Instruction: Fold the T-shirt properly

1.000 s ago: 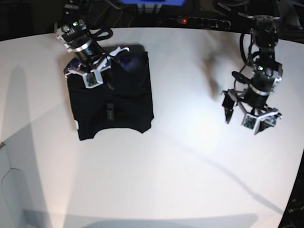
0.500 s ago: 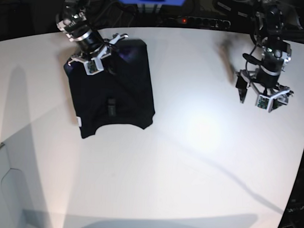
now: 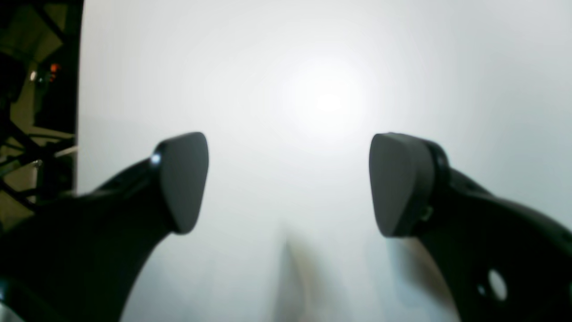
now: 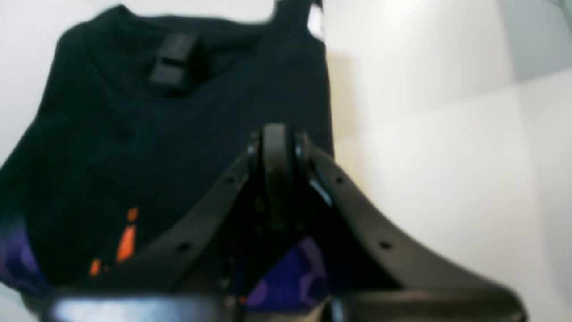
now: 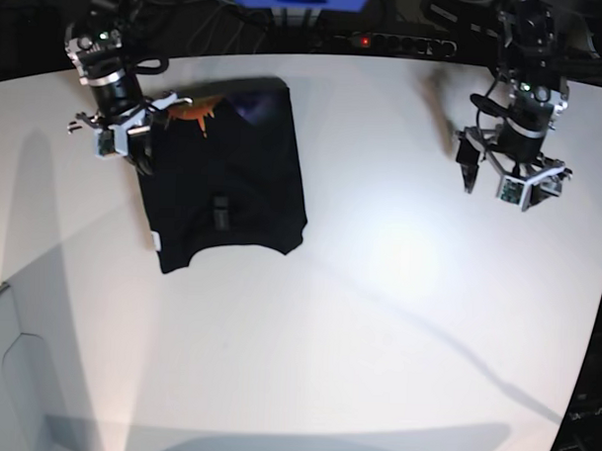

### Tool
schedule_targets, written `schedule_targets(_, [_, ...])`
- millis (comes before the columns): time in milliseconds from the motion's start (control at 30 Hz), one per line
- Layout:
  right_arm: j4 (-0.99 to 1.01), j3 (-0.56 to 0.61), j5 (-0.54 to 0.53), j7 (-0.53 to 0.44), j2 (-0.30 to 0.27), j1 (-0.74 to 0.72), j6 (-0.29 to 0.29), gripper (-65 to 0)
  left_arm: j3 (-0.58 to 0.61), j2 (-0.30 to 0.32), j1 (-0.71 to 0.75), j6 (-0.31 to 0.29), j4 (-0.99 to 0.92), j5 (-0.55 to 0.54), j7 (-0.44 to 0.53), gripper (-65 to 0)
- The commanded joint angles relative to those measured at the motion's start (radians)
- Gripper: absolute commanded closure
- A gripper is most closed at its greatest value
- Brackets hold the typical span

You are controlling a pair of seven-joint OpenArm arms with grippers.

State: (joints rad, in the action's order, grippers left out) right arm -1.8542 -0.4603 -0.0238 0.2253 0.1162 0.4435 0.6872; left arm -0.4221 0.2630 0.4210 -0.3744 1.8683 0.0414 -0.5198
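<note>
Right tool: The right tool [image 4: 277, 147] is shut tight, its two tips pressed together. It sits over the top left corner of the T-shirt [image 5: 223, 198]. The pictures do not show for sure if a bit of cloth is pinched in it.

Left tool: The left tool [image 3: 288, 183] is wide, with nothing between its tips. It hangs over the bare desk [image 5: 377, 317], well apart from the T-shirt.

T-shirt: The black T-shirt lies flat on the desk as a neat block, already folded in. A small white label [image 5: 156, 242] peeks out at its lower left edge. Orange and purple print [image 5: 199, 111] shows at its top edge, near the right tool.

Step in hand: It looks like the fold is nearly done, and the right tool is drawing away from the T-shirt.

How to do it well: The right tool should move slowly and straight, so the T-shirt does not drag or bunch. The edges should line up. The left tool should keep away from the T-shirt so it does not bump the fold.
</note>
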Motion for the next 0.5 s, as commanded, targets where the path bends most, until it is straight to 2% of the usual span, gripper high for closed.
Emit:
schedule_targets(0, [0.014, -0.015, -0.017, -0.025, -0.003, 0.002, 0.011, -1.1, -0.004, 0.008, 0.005, 0.007, 0.018, 0.001, 0.022, -54.1])
schedule_targets(167, [0.093, -0.024, -0.020, -0.028, -0.005, -0.001, 0.011, -1.1, -0.004, 0.008, 0.029, 0.007, 0.018, 0.001, 0.022, -54.1])
schedule_targets(300, [0.072, -0.028, -0.021, -0.028, -0.005, 0.010, 0.011, -1.0, -0.004, 0.008, 0.062, 0.007, 0.018, -0.001, 0.022, -54.1])
schedule_targets(400, [-0.008, -0.094, -0.104, -0.028, 0.004, 0.024, 0.011, -1.0, -0.004, 0.003, 0.108, 0.005, 0.020, -0.002, 0.022, -54.0])
schedule_targets(467, [-0.060, -0.144, -0.176, -0.019, 0.004, 0.036, 0.011, -1.0, -0.011, -0.012, 0.141, 0.005, 0.026, -0.045, 0.022, -54.0])
